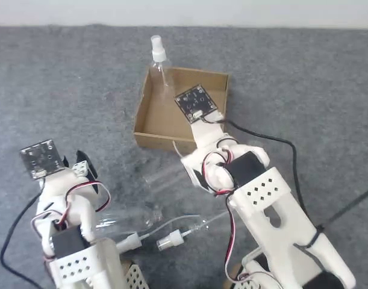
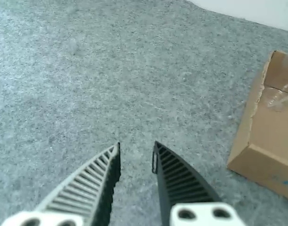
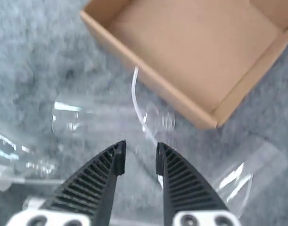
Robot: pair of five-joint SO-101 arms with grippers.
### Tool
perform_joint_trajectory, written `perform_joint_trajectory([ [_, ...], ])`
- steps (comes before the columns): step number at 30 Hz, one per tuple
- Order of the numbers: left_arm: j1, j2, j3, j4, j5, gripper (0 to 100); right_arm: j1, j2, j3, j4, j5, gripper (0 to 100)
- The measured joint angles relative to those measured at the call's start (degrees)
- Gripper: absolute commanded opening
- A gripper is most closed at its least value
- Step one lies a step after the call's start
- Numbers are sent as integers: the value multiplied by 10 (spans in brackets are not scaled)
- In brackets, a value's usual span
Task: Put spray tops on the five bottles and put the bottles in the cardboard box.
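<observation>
Cardboard box [image 1: 156, 142] [image 2: 266, 141] [image 3: 181, 42], open side up, on the grey carpeted surface [image 1: 63, 84]. One clear capped bottle [image 1: 162, 71] with a white spray top [image 1: 156, 45] stands upright at the box's far left corner. The rest of the box floor is bare cardboard.

Just in front of the box's near wall, an uncapped clear bottle [image 1: 162, 177] [image 3: 87, 120] lies on its side. A thin curved tube [image 3: 140, 106] rises beside it, close to the box wall. A second clear bottle [image 3: 240, 176] lies to the other side of that tube. Farther towards the arm bases lies another clear bottle [image 1: 132, 218], with two white spray tops [image 1: 170, 241] [image 1: 130, 242] near it. Whether either top is fitted to a bottle cannot be told.

Right claw [image 3: 140, 150]: above the lying bottles, just short of the box. Fingers are slightly spread, and nothing is seen pinched between them. The right arm's wrist board [image 1: 196, 102] overhangs the box.

Left claw [image 2: 136, 150]: over bare carpet, well apart from the bottles, with the box off to one side. Fingers are slightly spread and pinch nothing.
</observation>
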Motion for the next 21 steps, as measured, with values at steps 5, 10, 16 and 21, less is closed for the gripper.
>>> perform_joint_trajectory([
  [5, 0, 0, 0, 0, 0, 104, 1, 0, 0, 50, 0, 89],
  [10, 0, 0, 0, 0, 0, 104, 39, 0, 0, 77, 12, 117],
  [16, 0, 0, 0, 0, 0, 104, 107, 0, 0, 104, 78, 138],
  [21, 0, 0, 0, 0, 0, 104, 113, 0, 0, 158, 84, 139],
])
